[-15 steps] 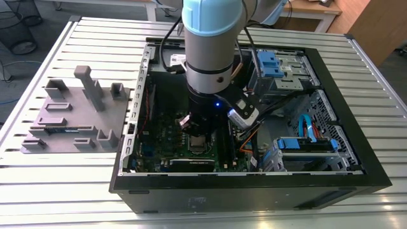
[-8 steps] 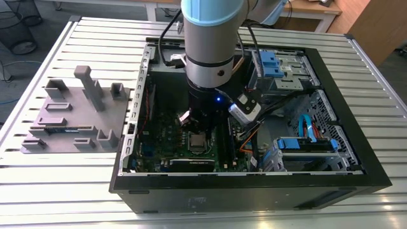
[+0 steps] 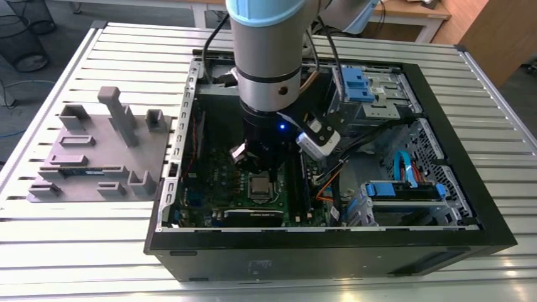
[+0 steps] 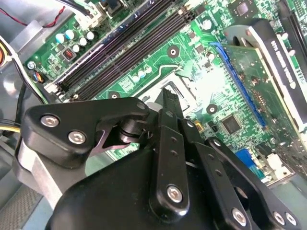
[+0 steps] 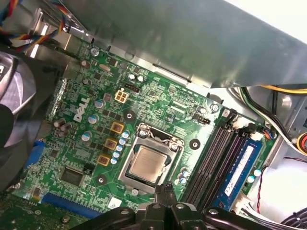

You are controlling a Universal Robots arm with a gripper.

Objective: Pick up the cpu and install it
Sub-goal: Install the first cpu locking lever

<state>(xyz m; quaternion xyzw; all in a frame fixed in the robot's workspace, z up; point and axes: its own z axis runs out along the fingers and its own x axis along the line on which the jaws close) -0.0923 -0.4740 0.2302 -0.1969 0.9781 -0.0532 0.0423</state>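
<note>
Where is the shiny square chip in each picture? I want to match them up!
Exterior view: the cpu sits in its socket on the green board, just under the arm.
First wrist view: the cpu lies mid-board in the silver frame, just beyond the fingers.
Second wrist view: glare covers the socket, so I cannot make the chip out.
Shared landmark: the long black memory slots beside the socket.
</note>
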